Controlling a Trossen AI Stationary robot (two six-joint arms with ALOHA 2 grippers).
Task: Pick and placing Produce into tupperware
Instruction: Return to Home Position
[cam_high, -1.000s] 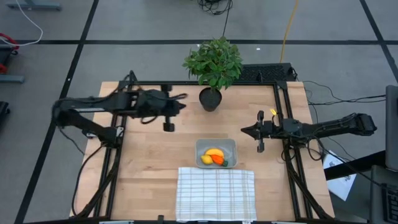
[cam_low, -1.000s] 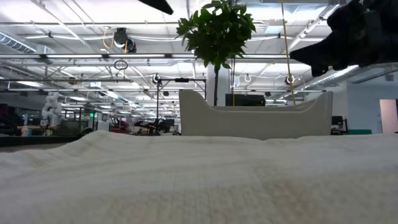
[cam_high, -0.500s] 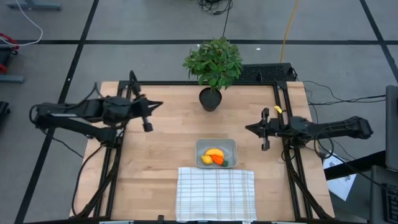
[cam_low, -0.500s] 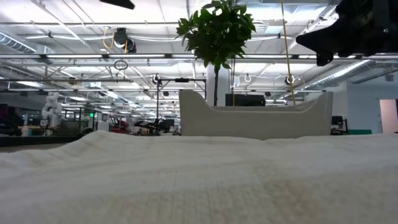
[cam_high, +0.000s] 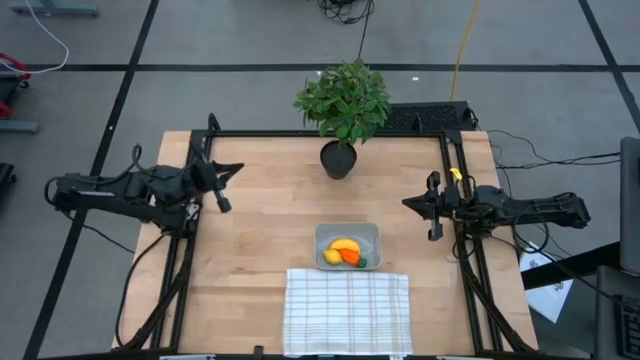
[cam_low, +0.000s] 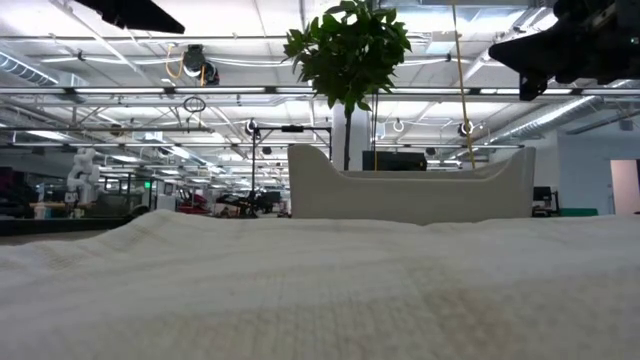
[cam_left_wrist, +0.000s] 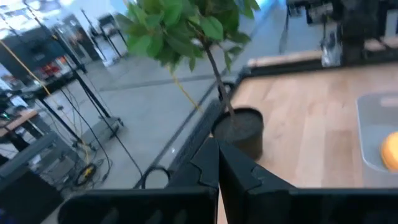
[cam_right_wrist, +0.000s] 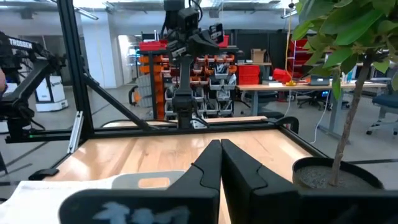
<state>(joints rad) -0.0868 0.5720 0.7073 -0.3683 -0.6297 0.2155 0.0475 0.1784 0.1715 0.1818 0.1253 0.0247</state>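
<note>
Now: tupperware (cam_high: 369, 232) sitting on wooden table (cam_high: 260, 240), just beside checked cloth (cam_high: 346, 310) — banana (cam_high: 345, 245), carrot (cam_high: 351, 256), lemon (cam_high: 332, 257) lying inside. Potted plant (cam_high: 343, 110) standing beyond tupperware. Left gripper (cam_high: 234, 172) and right gripper (cam_high: 408, 204) hovering well apart from tupperware, one each side, fingers pressing together — gripping nothing. Grey floor (cam_high: 100, 100) surrounding table.

Seen from my remote console: a pale wood-grain table (cam_high: 260, 250); a greyish-clear tupperware (cam_high: 371, 232); a yellow banana (cam_high: 345, 244), an orange carrot (cam_high: 350, 256) with a green top, and a yellow lemon (cam_high: 331, 258); the cloth (cam_high: 347, 312) white with a thin grey check; the plant (cam_high: 344, 95) leafy green in a black pot (cam_high: 338, 160); my left arm (cam_high: 110, 190) and right arm (cam_high: 530, 208) black; the floor (cam_high: 230, 30) grey, crossed by black lines
</note>
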